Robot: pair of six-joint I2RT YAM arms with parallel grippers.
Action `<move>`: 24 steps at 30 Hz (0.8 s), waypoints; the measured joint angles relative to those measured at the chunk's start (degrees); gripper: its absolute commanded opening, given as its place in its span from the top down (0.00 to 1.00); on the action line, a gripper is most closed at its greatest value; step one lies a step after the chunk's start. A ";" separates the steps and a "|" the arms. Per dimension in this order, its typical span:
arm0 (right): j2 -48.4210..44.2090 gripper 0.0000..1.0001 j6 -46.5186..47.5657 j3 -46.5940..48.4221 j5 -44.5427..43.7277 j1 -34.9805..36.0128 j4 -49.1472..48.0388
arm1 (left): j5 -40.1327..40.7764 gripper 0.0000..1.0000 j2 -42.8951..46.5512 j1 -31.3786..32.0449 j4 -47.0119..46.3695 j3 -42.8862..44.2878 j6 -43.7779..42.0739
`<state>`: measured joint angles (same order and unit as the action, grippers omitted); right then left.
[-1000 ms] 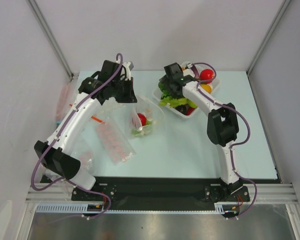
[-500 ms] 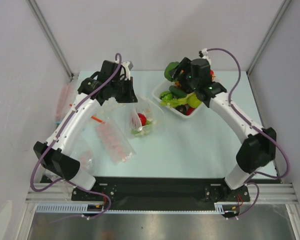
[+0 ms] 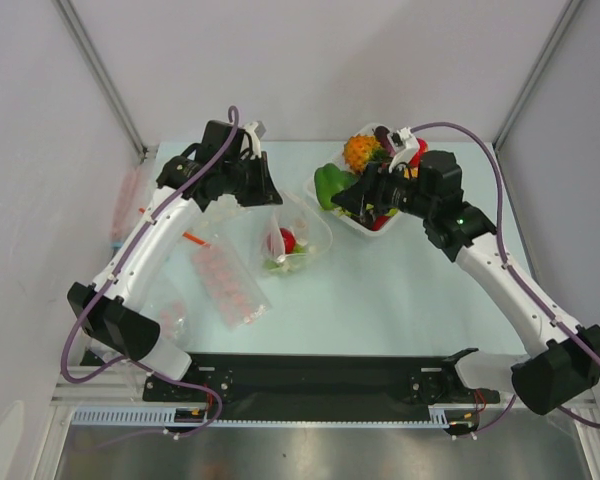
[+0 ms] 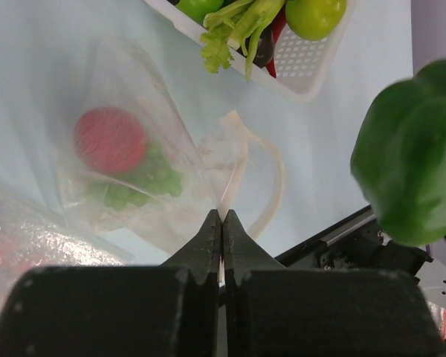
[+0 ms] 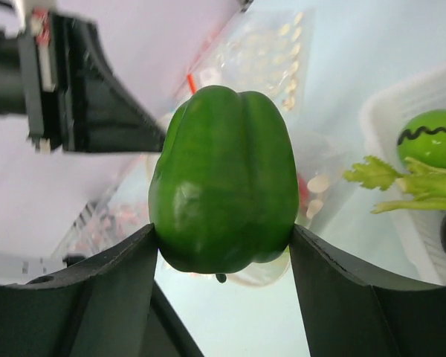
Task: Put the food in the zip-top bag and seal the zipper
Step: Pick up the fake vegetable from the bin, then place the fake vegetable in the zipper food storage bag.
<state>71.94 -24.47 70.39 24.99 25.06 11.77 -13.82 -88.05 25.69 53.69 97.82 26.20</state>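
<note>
The clear zip-top bag lies open at table centre with a red piece and a light green piece inside; they also show in the left wrist view. My left gripper is shut on the bag's rim and holds it up; in the top view it sits at the bag's left edge. My right gripper is shut on a green pepper, held in the air between the white tray and the bag. The zipper strip is not clear to see.
The white tray at the back right holds an orange fruit, a red piece, lettuce and green fruits. A flat packet with pink-red blobs and other clear packets lie front left. A thin red strip lies beside my left arm.
My right gripper has lifted the green pepper out of the tray and swung it left toward the bag. The right arm has stretched out to the right. The left arm has held still.
</note>
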 measured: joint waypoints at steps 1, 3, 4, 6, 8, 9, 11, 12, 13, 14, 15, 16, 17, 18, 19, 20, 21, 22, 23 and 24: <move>-0.46 0.67 1.25 -0.39 1.64 0.00 0.61 | -0.15 1.00 0.00 0.17 -0.20 0.00 0.68; -1.16 0.67 3.43 -1.18 4.39 0.00 1.44 | -0.33 1.00 -0.02 0.52 -0.48 0.02 1.51; -1.42 0.67 4.26 -1.62 5.46 0.02 1.84 | -0.33 1.00 -0.04 0.90 -0.48 0.15 2.08; -2.03 0.67 5.79 -2.58 7.19 0.02 2.64 | -0.37 1.00 -0.17 1.88 -0.50 0.70 3.10; -2.43 0.67 6.88 -3.45 8.74 0.02 3.54 | -0.42 1.00 -0.50 3.08 -0.55 1.77 4.17; -2.54 0.67 7.26 -3.80 9.16 0.02 3.74 | -0.44 1.00 -0.79 3.69 -0.63 2.43 4.66; -2.56 0.67 7.87 -4.72 10.14 0.26 3.98 | -0.48 1.00 -1.46 4.66 -0.70 3.74 5.40; -2.54 0.67 8.13 -5.33 10.51 0.37 3.96 | -0.57 1.00 -1.90 5.09 -0.74 4.57 5.79; -2.54 0.67 8.28 -5.99 10.80 0.44 4.02 | -0.66 1.00 -2.38 5.51 -0.72 5.38 5.99; -2.51 0.67 8.50 -6.62 10.97 0.55 4.13 | -0.87 0.99 -2.84 5.86 -0.70 6.10 6.36; -2.43 0.67 8.72 -7.19 11.10 0.68 4.20 | -1.07 1.00 -3.21 6.14 -0.72 6.64 6.51; -2.25 0.67 8.92 -7.67 11.30 0.79 4.22 | -1.33 1.00 -3.45 6.43 -0.81 6.91 6.73; -2.08 0.67 9.11 -7.89 11.41 0.90 4.33 | -1.46 1.00 -3.56 6.60 -0.87 6.97 6.82; -1.70 0.66 9.46 -8.07 11.47 1.11 4.37 | -1.60 1.00 -3.63 6.86 -0.83 6.97 6.88; -1.31 0.65 9.79 -8.15 11.43 1.36 4.44 | -1.75 1.00 -3.69 7.08 -0.85 6.97 6.93; -0.94 0.64 10.12 -8.15 11.26 1.62 4.55 | -1.97 1.00 -3.80 7.28 -0.85 6.97 6.99; -0.57 0.62 10.36 -8.15 11.15 1.88 4.66 | -2.16 1.00 -3.85 7.43 -0.87 6.97 7.06; -0.33 0.60 10.58 -8.15 10.88 2.08 4.70 | -2.45 1.00 -3.91 7.54 -0.87 6.97 7.19; -0.04 0.58 10.71 -8.17 10.51 2.32 4.81 | -2.80 1.00 -3.98 7.65 -0.90 6.97 7.41; 0.22 0.56 10.80 -8.17 9.97 2.51 5.07 | -3.17 1.00 -4.11 7.82 -0.96 6.99 7.54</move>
<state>72.16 -13.67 62.22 34.96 27.57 16.84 -16.99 -92.16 33.52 52.73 104.81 33.74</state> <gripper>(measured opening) 0.718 0.009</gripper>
